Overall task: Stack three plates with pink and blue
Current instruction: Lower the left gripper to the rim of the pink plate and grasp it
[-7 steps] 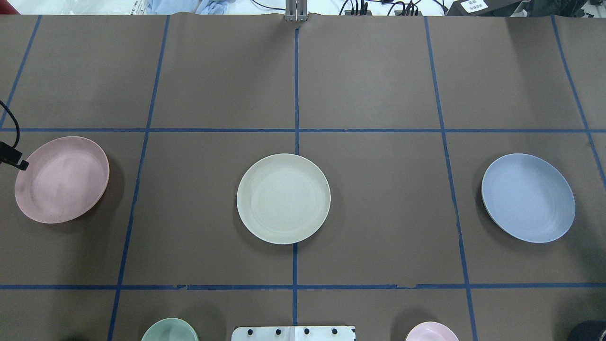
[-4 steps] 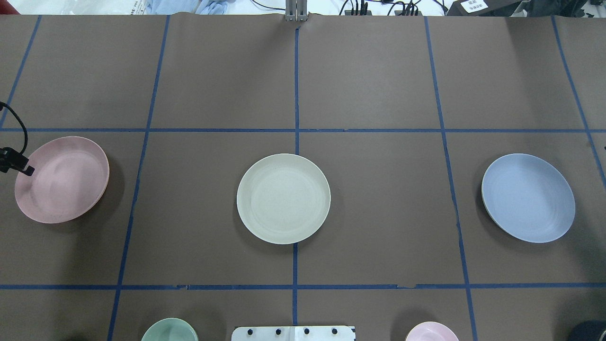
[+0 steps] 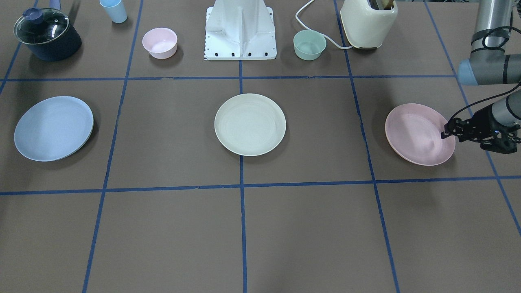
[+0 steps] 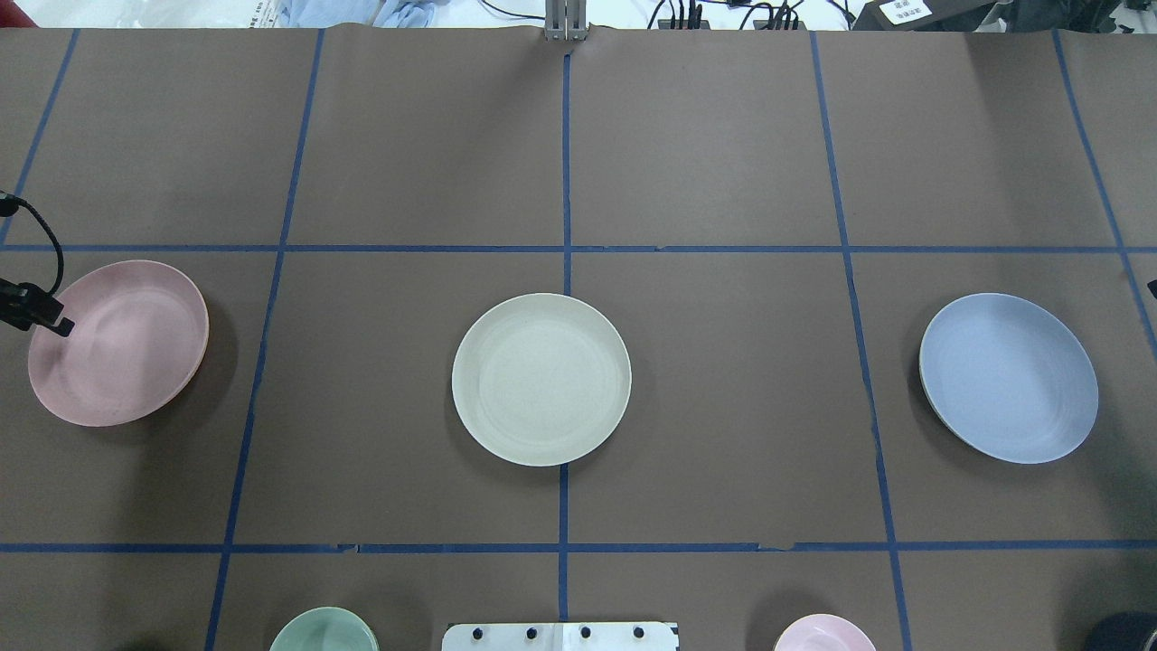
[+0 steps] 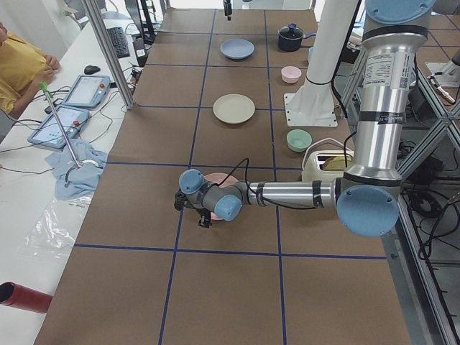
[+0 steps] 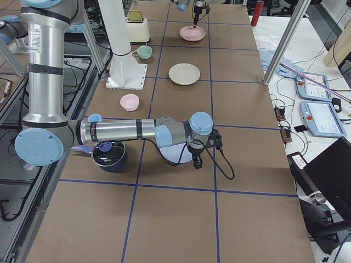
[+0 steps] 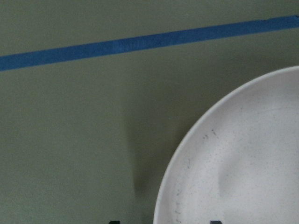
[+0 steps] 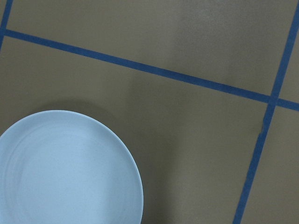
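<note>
Three plates lie in a row on the brown table. The cream plate is in the middle. The pink plate lies on my left side. The blue plate lies on my right side. My left gripper is open at the pink plate's outer rim. In the left wrist view its tips stand on either side of that rim. My right gripper hovers at the blue plate's outer edge. It is open.
Along the robot's side stand a small pink bowl, a mint bowl, a dark pot with a glass lid, a blue cup, a cream toaster and the white robot base.
My left gripper has moved down a little, over the pink plate's rim. The plates have not moved.
</note>
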Robot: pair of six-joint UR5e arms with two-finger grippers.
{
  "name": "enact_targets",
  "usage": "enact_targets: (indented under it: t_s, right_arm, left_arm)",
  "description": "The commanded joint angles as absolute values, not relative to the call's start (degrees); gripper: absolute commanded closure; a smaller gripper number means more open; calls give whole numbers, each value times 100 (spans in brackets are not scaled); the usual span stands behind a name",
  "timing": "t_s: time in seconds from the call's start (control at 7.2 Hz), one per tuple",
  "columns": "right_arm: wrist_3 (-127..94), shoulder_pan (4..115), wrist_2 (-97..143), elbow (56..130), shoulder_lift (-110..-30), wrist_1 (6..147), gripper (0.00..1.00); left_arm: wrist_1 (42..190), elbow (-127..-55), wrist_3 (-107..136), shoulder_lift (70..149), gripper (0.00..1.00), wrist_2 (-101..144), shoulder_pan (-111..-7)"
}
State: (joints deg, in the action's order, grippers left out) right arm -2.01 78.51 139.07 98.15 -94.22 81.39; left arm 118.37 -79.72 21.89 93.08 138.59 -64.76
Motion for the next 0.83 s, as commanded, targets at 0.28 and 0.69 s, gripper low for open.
enact_targets:
  t_s: [0.28,0.69]
  right_arm:
    - [-211,7849,13931,9897,-9422,8139,0]
    - [-211,7849,13931,9905,-9422,8130,0]
  left_arm:
    - [11848,-7866,2197,9369,100,13843,-6451]
    - [11742,-7901,2232,9605,100,14069,-6451]
